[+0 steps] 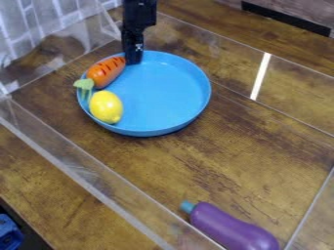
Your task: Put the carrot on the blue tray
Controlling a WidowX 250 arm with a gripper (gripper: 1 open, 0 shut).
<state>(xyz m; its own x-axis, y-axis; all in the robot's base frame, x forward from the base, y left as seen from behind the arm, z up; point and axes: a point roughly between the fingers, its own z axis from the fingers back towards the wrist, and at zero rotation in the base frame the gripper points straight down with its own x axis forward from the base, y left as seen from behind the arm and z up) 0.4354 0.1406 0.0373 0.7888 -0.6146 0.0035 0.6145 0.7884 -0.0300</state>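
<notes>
**Carrot lying across the tray's rim, claw closed beside it**

Starting at the left, the carrot [104, 70] is resting tilted on the upper-left edge of the blue tray [177, 93], its light green stub [84, 85] hanging out over the rim toward the bench [196, 166] and its orange body pointing up and to the right. Just below it, inside the tray, a yellow lemon [104, 107] is sitting against the left wall. Above and just to the right of the carrot's upper end, the dark claw [132, 54] is pointing down over the tray's far rim with its fingers drawn together; they are holding nothing, and whether the tips are touching the carrot is too close to tell. The rest of the tray's floor is showing bare blue. Clear walls are standing around the wooden bench, catching a streak of light on the right. Far off at the lower right, a purple eggplant [232, 230] is lying well apart from the tray
</notes>
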